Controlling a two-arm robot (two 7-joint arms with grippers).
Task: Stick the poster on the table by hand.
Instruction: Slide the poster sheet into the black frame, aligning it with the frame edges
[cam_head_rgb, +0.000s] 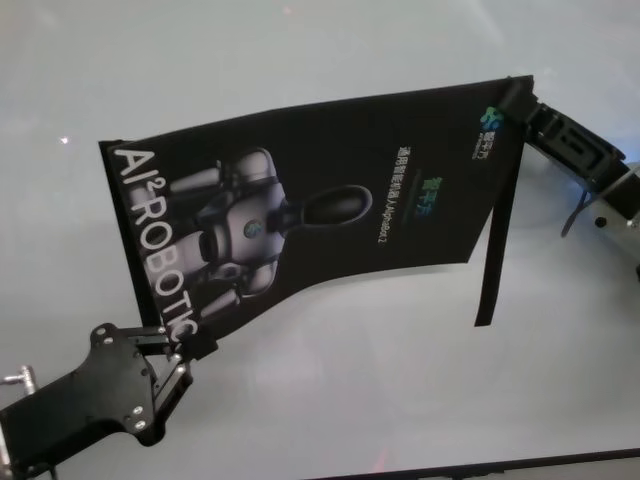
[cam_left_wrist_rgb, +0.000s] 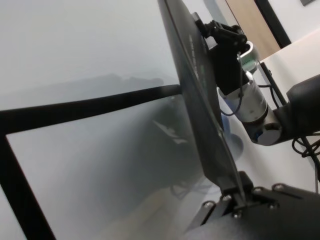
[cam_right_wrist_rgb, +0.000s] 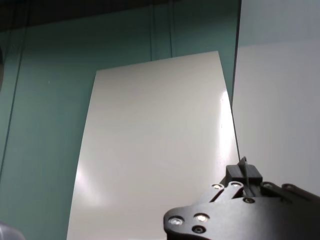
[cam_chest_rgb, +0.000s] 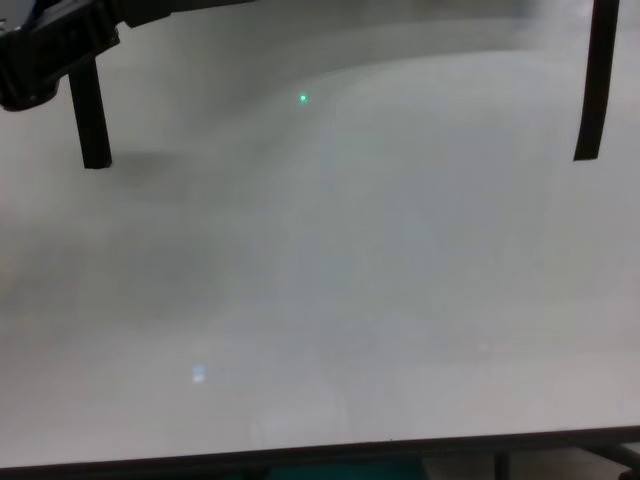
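Teal floor (cam_right_wrist_rgb: 45, 125) showing below the work surface, crossed by thin dark lines. Farther back, a light wooden door panel (cam_left_wrist_rgb: 252, 25) with a dark frame (cam_left_wrist_rgb: 272, 22) beside it, next to pale wall. Soft overhead light, spread as broad glare, plus one small green glint (cam_chest_rgb: 302, 98) and a faint bluish one (cam_chest_rgb: 198, 374)

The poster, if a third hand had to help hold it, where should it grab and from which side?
Probably the poster's free near long edge, midway between the two held corners, coming from the robot's side. The left claw pinches the near-left corner, the right claw the far-right one, and the sheet sags between them above the table.
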